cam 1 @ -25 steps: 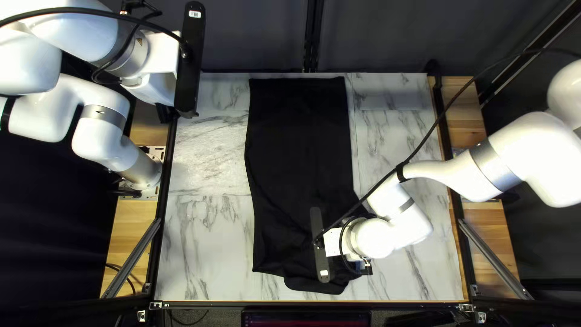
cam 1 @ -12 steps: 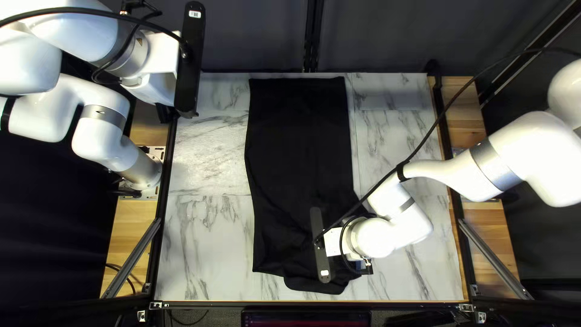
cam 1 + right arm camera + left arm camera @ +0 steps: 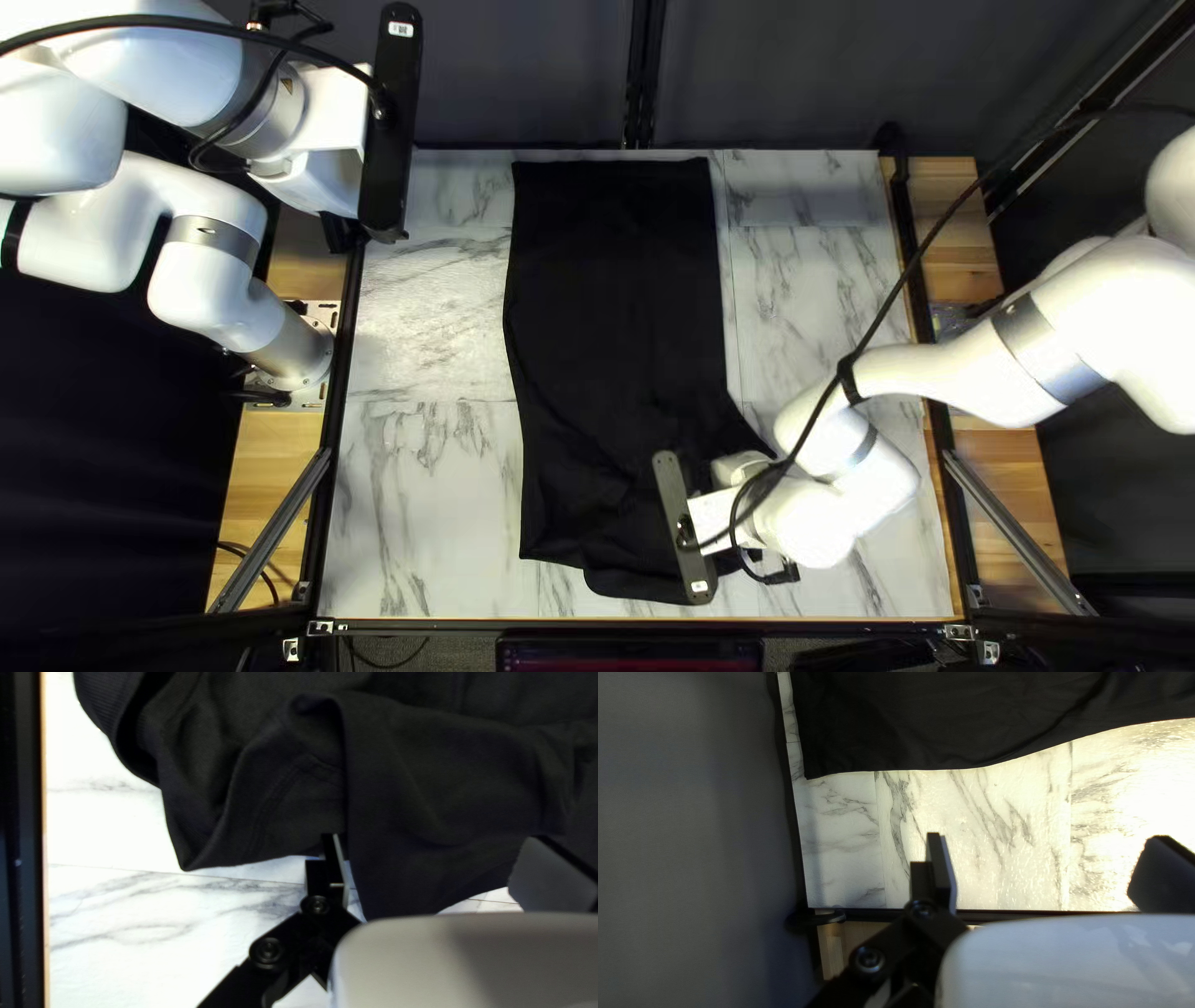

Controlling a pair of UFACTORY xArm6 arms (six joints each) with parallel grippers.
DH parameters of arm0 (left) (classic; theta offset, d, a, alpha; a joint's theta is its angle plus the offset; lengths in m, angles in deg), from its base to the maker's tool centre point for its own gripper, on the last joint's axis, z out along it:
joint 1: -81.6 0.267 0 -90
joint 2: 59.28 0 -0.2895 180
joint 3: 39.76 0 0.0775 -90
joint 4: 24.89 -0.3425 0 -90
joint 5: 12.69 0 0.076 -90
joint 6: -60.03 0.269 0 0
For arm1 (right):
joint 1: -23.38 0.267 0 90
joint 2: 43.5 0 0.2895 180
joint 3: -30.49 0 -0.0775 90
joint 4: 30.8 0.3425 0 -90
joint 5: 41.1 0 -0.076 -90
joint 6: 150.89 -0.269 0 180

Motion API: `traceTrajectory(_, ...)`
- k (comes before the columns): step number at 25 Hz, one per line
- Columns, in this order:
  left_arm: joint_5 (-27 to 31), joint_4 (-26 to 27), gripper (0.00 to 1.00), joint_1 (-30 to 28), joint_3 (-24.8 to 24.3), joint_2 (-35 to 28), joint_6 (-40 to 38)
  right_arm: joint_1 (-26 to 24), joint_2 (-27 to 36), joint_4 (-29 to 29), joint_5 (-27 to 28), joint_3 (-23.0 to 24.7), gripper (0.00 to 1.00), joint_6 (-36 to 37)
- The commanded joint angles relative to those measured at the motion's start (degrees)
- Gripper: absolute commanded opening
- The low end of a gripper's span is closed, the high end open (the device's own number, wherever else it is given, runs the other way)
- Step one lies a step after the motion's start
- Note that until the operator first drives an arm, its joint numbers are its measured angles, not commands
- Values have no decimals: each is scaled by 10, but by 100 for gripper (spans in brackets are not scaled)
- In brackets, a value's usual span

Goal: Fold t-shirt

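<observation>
One brown wooden strip (image 3: pixel 276 479) ran along the left of the top left view, with the white left arm (image 3: pixel 206 280) mounted on it. The left gripper (image 3: pixel 339 232) was up beside the far left corner of the table (image 3: pixel 430 498), a white, grey-veined marble-patterned surface; its fingers stood wide apart, holding nothing. The black cloth t-shirt (image 3: pixel 610 286) lay to the right of it, along the table's middle, smooth toward the dark grey curtain (image 3: pixel 523 75) behind the far edge and rumpled toward the near one. Over that rumpled end was the right gripper (image 3: pixel 715 520). In the right wrist view its fingers were wide apart, gripping nothing, with loose folds of the t-shirt ahead of and between them.
</observation>
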Motion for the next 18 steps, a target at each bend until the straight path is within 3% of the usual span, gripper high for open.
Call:
traceTrajectory(1,0,0,100,0,0,0,0,0,-1,-7,6,-1,100,1)
traceTrajectory(4,0,0,100,0,0,0,0,-2,0,-8,10,-2,100,6)
traceTrajectory(7,0,0,100,0,0,0,0,-5,-5,-8,5,0,92,5)
traceTrajectory(8,0,0,100,0,0,0,0,-5,-5,-8,3,2,74,4)
traceTrajectory(9,0,0,100,0,0,0,0,-5,-4,-7,0,6,48,2)
traceTrajectory(10,0,0,100,0,0,0,0,-6,-4,-6,-1,7,48,1)
traceTrajectory(11,0,0,100,0,0,0,0,-6,-4,-5,0,7,19,1)
traceTrajectory(12,0,0,100,0,0,0,0,-6,-4,-3,2,5,8,2)
traceTrajectory(18,0,0,100,0,0,0,0,-9,-15,1,-2,-4,4,2)
